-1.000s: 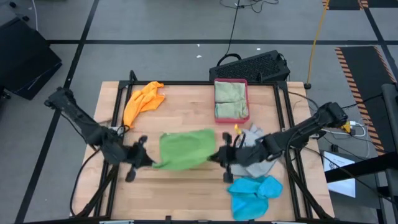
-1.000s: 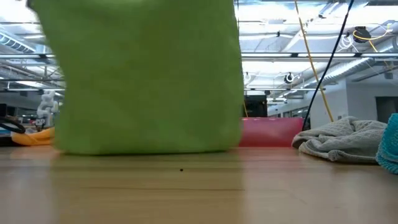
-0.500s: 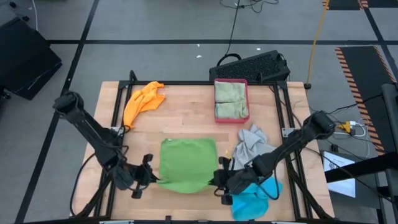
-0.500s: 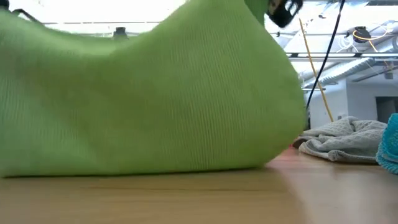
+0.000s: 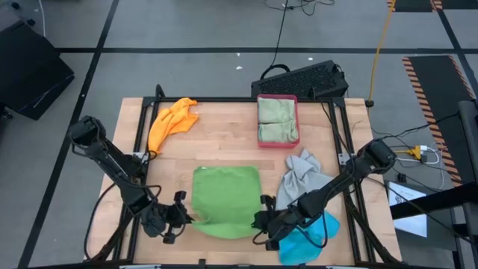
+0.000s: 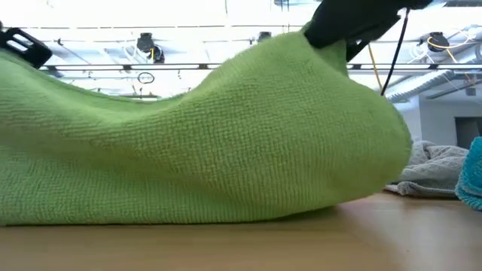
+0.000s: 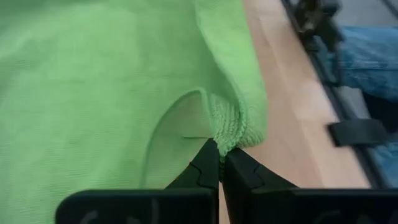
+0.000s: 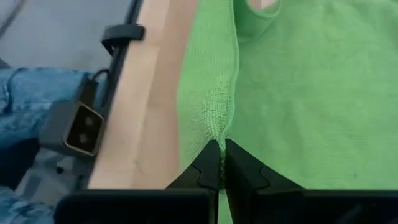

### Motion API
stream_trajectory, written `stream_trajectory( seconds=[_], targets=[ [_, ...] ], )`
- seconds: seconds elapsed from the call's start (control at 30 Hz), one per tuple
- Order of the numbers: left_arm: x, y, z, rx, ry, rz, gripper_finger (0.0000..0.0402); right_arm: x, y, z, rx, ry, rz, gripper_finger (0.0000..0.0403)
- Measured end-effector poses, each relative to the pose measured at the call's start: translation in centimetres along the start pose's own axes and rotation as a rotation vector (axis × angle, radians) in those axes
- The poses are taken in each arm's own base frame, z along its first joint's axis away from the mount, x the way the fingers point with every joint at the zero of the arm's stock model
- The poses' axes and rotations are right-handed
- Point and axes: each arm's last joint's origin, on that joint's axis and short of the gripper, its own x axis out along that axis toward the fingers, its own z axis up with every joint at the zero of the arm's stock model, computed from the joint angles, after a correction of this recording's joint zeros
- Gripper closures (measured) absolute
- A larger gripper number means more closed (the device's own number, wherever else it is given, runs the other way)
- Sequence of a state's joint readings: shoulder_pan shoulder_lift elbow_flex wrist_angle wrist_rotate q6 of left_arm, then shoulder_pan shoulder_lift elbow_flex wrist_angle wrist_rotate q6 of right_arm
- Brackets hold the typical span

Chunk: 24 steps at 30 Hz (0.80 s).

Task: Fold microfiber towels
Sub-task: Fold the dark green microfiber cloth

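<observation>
— Where? Bright green towel [image 5: 224, 202] spread low centre of frame on bench [image 5: 224, 142].
— Claws? Left claw [image 5: 184, 217] and right claw [image 5: 261, 222] each pinching a near corner.

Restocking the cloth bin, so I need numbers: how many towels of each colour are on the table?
Orange towel: 1
Bright green towel: 1
Sage green towels, in the pink tray: 2
Grey towel: 1
Blue towel: 1
Total: 6
</observation>
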State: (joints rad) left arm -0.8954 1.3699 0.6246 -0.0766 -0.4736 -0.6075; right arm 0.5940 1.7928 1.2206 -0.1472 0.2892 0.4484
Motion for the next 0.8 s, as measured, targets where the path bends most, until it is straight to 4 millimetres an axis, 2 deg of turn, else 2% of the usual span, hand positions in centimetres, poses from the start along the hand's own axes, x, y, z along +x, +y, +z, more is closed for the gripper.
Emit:
stream_trajectory(
  seconds=[0.1, 0.17, 0.3, 0.4, 0.53, 0.63, 0.8],
  targets=[
    [-0.3, 0.3, 0.5, 0.001, -0.033, 0.017, 0.039, 0.2, -0.8, 0.3, -0.028, -0.003, -0.018, 0.0397],
    [-1.0, 0.0, 1.7, 0.001, -0.087, -0.015, 0.0389, 0.1, -1.3, 0.7, -0.048, -0.01, -0.026, 0.0397],
    [-3.5, -1.2, 4.4, -0.023, -0.166, -0.165, 0.0397, -1.0, -2.0, 1.7, -0.071, -0.037, -0.026, 0.0397],
    [-5.4, -2.0, 5.2, -0.098, -0.171, -0.296, 0.0391, -2.1, -2.3, 2.4, -0.057, -0.071, -0.019, 0.0397],
    [-6.4, -2.5, 4.5, -0.124, -0.129, -0.325, 0.0385, -2.6, -1.9, 2.6, -0.063, -0.078, 0.037, 0.0397],
    [-5.8, -2.2, 3.5, -0.15, -0.067, -0.267, 0.0394, -2.6, -1.7, 2.5, -0.061, -0.063, 0.077, 0.0397],
    [-4.6, -1.8, 1.9, -0.199, 0.032, -0.173, 0.0389, -1.9, -2.2, 1.1, -0.017, -0.059, 0.069, 0.0397]
  ],
)
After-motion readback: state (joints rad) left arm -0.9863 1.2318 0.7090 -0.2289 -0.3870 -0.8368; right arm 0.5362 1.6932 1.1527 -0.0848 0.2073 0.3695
